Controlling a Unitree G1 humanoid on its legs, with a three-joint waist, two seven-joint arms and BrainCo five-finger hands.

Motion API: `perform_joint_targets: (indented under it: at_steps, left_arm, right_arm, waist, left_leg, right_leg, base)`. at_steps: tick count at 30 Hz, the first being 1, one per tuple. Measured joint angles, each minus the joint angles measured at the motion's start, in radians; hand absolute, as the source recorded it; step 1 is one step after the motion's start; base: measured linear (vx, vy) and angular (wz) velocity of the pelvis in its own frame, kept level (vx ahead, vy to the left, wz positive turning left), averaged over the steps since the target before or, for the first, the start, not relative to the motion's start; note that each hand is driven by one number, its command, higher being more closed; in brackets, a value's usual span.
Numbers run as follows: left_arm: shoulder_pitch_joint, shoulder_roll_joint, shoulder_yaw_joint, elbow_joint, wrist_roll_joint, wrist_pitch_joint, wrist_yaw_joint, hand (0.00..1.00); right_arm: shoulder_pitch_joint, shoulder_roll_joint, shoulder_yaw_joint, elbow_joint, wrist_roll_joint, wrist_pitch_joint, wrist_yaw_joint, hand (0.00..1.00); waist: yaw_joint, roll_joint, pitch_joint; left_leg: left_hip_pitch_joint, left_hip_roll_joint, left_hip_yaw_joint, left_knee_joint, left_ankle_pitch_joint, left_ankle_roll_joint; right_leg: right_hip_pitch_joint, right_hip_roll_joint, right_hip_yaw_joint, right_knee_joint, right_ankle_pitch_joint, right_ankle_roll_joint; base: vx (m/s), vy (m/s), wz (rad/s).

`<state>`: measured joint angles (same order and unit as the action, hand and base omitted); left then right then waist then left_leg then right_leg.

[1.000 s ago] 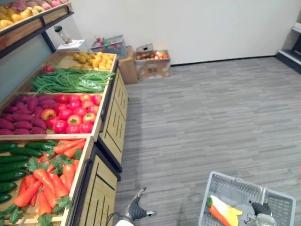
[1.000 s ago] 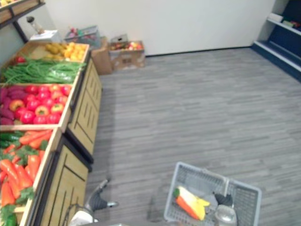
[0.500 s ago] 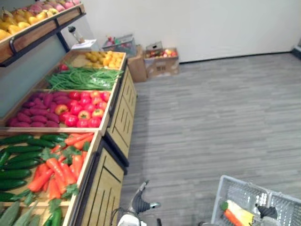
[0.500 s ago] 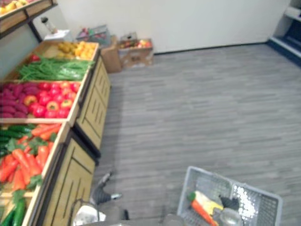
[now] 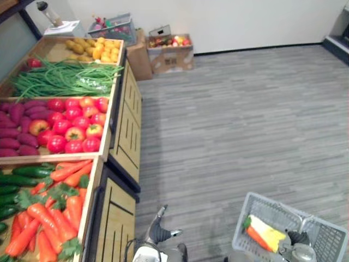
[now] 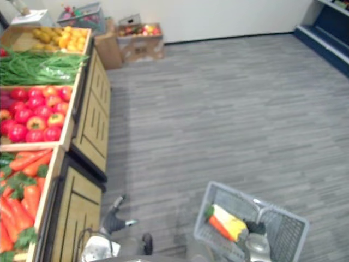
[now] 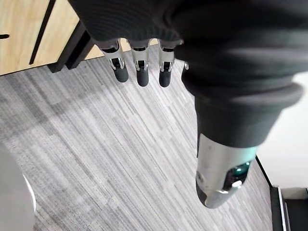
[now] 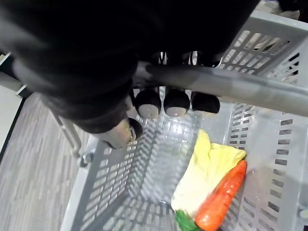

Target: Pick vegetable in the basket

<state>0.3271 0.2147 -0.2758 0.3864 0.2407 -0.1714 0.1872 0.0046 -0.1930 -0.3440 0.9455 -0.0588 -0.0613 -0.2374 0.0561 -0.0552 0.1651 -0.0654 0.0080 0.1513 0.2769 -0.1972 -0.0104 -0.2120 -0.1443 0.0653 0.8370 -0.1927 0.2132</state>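
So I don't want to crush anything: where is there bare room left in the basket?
In the basket the mesh floor is bare from the napa cabbage and carrot across to the opposite wall. Those two lie together near one wall. The handle, gripped by the right hand, crosses overhead, so enter beside it.

We have the produce stand (image 5: pixel 128 136) running near-to-far along the left. Nearest crate: carrots (image 5: pixel 52 218), with cucumbers (image 5: pixel 16 180) to their left. Next crate farther: tomatoes (image 5: pixel 73 128); behind that, green beans (image 5: pixel 60 79). Cardboard boxes (image 5: pixel 172 52) sit at the far wall, right of the stand. Basket (image 5: pixel 327 240) is near right, with a carrot (image 5: pixel 252 237) and napa cabbage (image 5: pixel 268 234) touching inside, at its left end.
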Motion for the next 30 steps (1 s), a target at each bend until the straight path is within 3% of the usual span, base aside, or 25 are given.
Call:
perform_joint_targets:
  at_steps: [2, 3, 4, 5, 7, 9, 11, 12, 13, 15, 16, 18, 20, 21, 23, 25, 30]
  left_arm:
    - [0.003, 0.023, -0.036, -0.005, 0.0, 0.0, -0.006, 0.0]
    - [0.001, 0.026, -0.056, -0.022, 0.0, -0.002, -0.008, 0.0]
    - [0.0, 0.025, -0.061, -0.028, 0.0, -0.004, -0.007, 0.0]
    - [-0.004, 0.027, -0.06, -0.027, 0.0, -0.004, -0.007, 0.0]
    - [-0.01, 0.025, -0.06, -0.025, 0.0, -0.004, -0.008, 0.0]
    - [-0.014, 0.024, -0.052, -0.019, 0.0, -0.004, -0.006, 0.0]
    - [-0.02, 0.029, -0.045, -0.018, 0.0, -0.004, -0.003, 0.0]
    - [-0.032, 0.017, -0.039, 0.017, 0.0, -0.002, 0.001, 0.0]
    - [-0.042, -0.015, -0.047, 0.034, 0.001, 0.004, 0.0, 0.0]
    - [-0.042, -0.039, -0.054, 0.034, 0.001, -0.004, 0.001, 0.0]
    - [-0.044, -0.04, -0.053, 0.034, 0.001, -0.004, 0.001, 0.0]
    - [-0.068, -0.041, -0.048, 0.033, 0.0, -0.004, 0.003, 0.0]
    - [-0.072, -0.047, -0.048, 0.034, -0.001, -0.004, 0.003, 0.0]
    - [-0.068, -0.048, -0.052, 0.035, -0.002, -0.004, 0.003, 0.0]
    - [-0.054, -0.051, -0.055, 0.043, -0.002, -0.003, 0.002, 0.0]
    - [-0.045, -0.056, -0.057, 0.05, -0.002, -0.003, 0.001, 0.0]
    - [-0.061, -0.057, -0.056, 0.136, -0.002, 0.0, 0.002, 0.0]
  right_arm:
    - [0.005, 0.009, 0.005, 0.0, -0.001, -0.005, -0.001, 1.0]
    - [0.008, 0.015, 0.006, 0.0, -0.002, -0.009, -0.002, 1.0]
    - [0.005, 0.014, 0.006, 0.0, -0.002, -0.009, -0.002, 1.0]
    - [-0.005, 0.009, 0.005, 0.0, -0.002, -0.009, -0.002, 1.0]
    - [-0.009, 0.001, 0.005, 0.0, -0.009, -0.009, -0.002, 1.0]
    - [-0.013, -0.005, -0.002, 0.0, -0.01, -0.011, -0.011, 1.0]
    - [-0.01, -0.019, -0.018, 0.0, -0.008, -0.009, -0.024, 1.0]
    - [-0.003, -0.033, -0.019, 0.012, -0.006, -0.008, -0.023, 1.0]
    - [-0.006, -0.051, -0.022, 0.011, -0.005, -0.004, -0.023, 1.0]
    - [-0.01, -0.069, -0.026, 0.013, -0.005, -0.003, -0.022, 1.0]
    - [-0.013, -0.07, -0.027, 0.013, -0.005, -0.001, -0.018, 1.0]
    - [-0.006, -0.062, -0.028, 0.015, -0.004, 0.002, -0.014, 1.0]
    - [0.016, -0.059, -0.032, 0.026, -0.001, 0.003, -0.013, 1.0]
    - [0.019, -0.059, -0.044, 0.034, -0.001, 0.004, -0.014, 1.0]
    - [0.019, -0.061, -0.056, 0.04, 0.0, 0.004, -0.014, 1.0]
    - [0.02, -0.057, -0.061, 0.045, 0.006, 0.005, -0.014, 1.0]
    - [0.019, -0.041, -0.073, 0.055, 0.03, 0.006, -0.013, 1.0]
  waist:
    - [-0.001, -0.005, -0.003]
    - [-0.012, 0.001, -0.006]
    - [-0.011, -0.004, -0.004]
    - [-0.009, 0.001, 0.001]
    - [-0.013, 0.016, 0.006]
    - [-0.018, 0.019, 0.001]
    - [-0.02, -0.006, -0.017]
    - [-0.02, 0.0, -0.027]
    - [-0.022, 0.043, -0.035]
    - [-0.024, 0.094, -0.044]
    - [-0.024, 0.099, -0.046]
    - [-0.029, 0.105, -0.048]
    - [-0.028, 0.106, -0.047]
    - [-0.028, 0.103, -0.046]
    - [-0.027, 0.104, -0.045]
    - [-0.027, 0.104, -0.044]
    - [-0.031, 0.111, -0.046]
  left_leg:
    - [0.062, 0.002, -0.026, -0.022, -0.016, 0.007]
    - [0.098, 0.009, -0.054, -0.046, -0.016, 0.01]
    - [0.11, 0.009, -0.064, -0.058, -0.016, 0.01]
    - [0.138, 0.018, -0.086, -0.084, -0.015, 0.009]
    - [0.163, 0.05, -0.118, -0.103, -0.014, 0.006]
    - [0.162, 0.077, -0.163, -0.103, -0.022, -0.026]
    - [0.16, 0.087, -0.197, -0.102, -0.054, -0.089]
    - [0.165, 0.111, -0.227, -0.099, -0.078, -0.13]
    - [0.155, 0.163, -0.245, -0.098, -0.065, -0.152]
    - [0.155, 0.211, -0.246, -0.097, -0.021, -0.171]
    - [0.152, 0.219, -0.248, -0.092, -0.001, -0.177]
    - [0.091, 0.235, -0.279, -0.005, 0.056, -0.167]
    - [0.034, 0.25, -0.262, 0.108, 0.113, -0.131]
    - [0.016, 0.264, -0.198, 0.14, 0.166, -0.119]
    - [0.014, 0.281, -0.115, 0.143, 0.207, -0.098]
    - [0.018, 0.28, -0.069, 0.109, 0.184, -0.108]
    - [0.09, 0.219, -0.085, -0.123, 0.141, -0.125]
  right_leg:
    - [-0.024, 0.003, -0.013, 0.111, 0.123, -0.003]
    - [-0.051, -0.027, -0.054, 0.167, 0.083, -0.065]
    - [-0.063, -0.045, -0.08, 0.163, 0.043, -0.103]
    - [-0.073, -0.074, -0.132, 0.102, -0.013, -0.119]
    - [-0.072, -0.078, -0.152, -0.102, -0.02, -0.125]
    - [-0.062, -0.088, -0.09, -0.373, 0.005, -0.098]
    - [-0.06, -0.112, -0.036, -0.517, 0.08, -0.083]
    - [-0.062, -0.113, -0.056, -0.498, 0.149, 0.0]
    - [-0.054, -0.074, -0.106, -0.484, 0.123, -0.033]
    - [-0.041, -0.036, -0.146, -0.466, 0.093, -0.066]
    - [-0.036, -0.028, -0.157, -0.461, 0.084, -0.075]
    - [0.012, -0.016, -0.22, -0.477, 0.069, -0.101]
    - [0.077, -0.014, -0.272, -0.519, 0.06, -0.117]
    - [0.12, -0.012, -0.297, -0.556, 0.058, -0.123]
    - [0.164, -0.012, -0.319, -0.608, 0.071, -0.123]
    - [0.189, -0.008, -0.329, -0.663, 0.088, -0.117]
    - [0.185, -0.001, -0.33, -0.719, 0.135, -0.098]
  base:
    - [0.32, 0.012, 0.3]
    - [0.34, -0.038, 0.51]
    - [0.4, -0.078, 0.66]
    - [0.32, -0.084, 0.4]
    - [0.29, -0.156, 0.53]
    - [0.28, -0.265, 0.8]
    - [0.32, -0.463, 0.68]
    - [0.33, -0.532, 0.6]
    - [0.26, -0.417, 0.54]
    - [0.19, -0.303, 0.33]
    - [0.16, -0.333, 0.49]
    - [0.1, -0.339, 0.65]
    - [0.06, -0.233, 0.69]
    - [0.05, -0.162, 0.52]
    - [0.03, -0.131, 0.37]
    - [0.01, -0.041, 0.19]
    - [0.06, 0.104, 0.03]
